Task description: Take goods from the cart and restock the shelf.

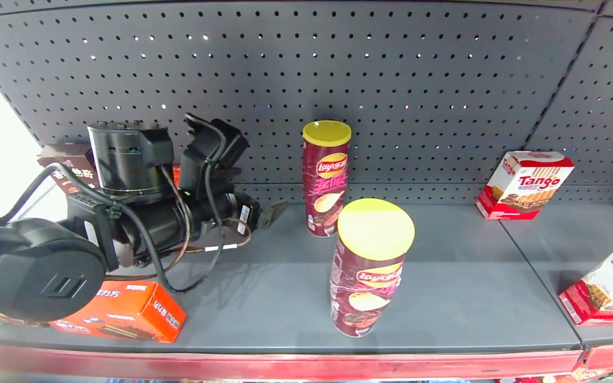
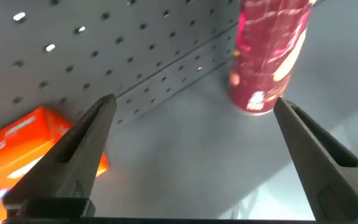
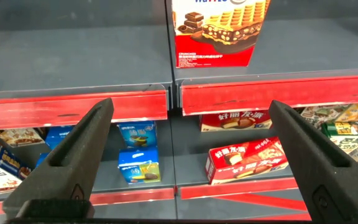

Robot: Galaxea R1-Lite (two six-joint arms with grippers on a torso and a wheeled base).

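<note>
Head view, shelf: a grey shelf (image 1: pixel 264 298) with a red front edge, closed behind by a perforated back panel (image 1: pixel 285 64).
Head view, goods: the rear can (image 1: pixel 326 178) stands upright close to the back panel. The front can (image 1: pixel 367 276) stands upright nearer the red edge, a little to the right. The two are near each other but apart, one before the other as stock is usually faced.
Head view, left arm: the left gripper (image 1: pixel 270 211) lies low over the shelf, pointing toward the rear can and stopping just short of it.
Head view, neighbours: an orange box (image 1: pixel 125 316) lies flat at the front left and a brown box (image 1: pixel 67 165) sits behind the arm. One wafer box (image 1: pixel 524 183) leans at the far right, and a second wafer box (image 1: pixel 610 287) stands on the next bay.
Left wrist view, grip: the left gripper (image 2: pixel 194 102) has its fingers spread wide with nothing between them. The rear can (image 2: pixel 269 56) stands beyond the tips, untouched.
Left wrist view, surroundings: an orange pack (image 2: pixel 23 146) lies at the foot of the back panel.
Left wrist view, reading: both cans appear already delivered, so the spread fingers suit a release or a small correction.
Right wrist view, grip: the right gripper (image 3: pixel 191 104) is also spread and empty.
Right wrist view, surroundings: it faces the lower shelves (image 3: pixel 278 93), where a wafer carton (image 3: pixel 216 31) stands upright above blue packs (image 3: pixel 137 155) and red boxes (image 3: pixel 247 162).
Right wrist view, reading: held low and free, this arm seems ready to fetch the next item.
</note>
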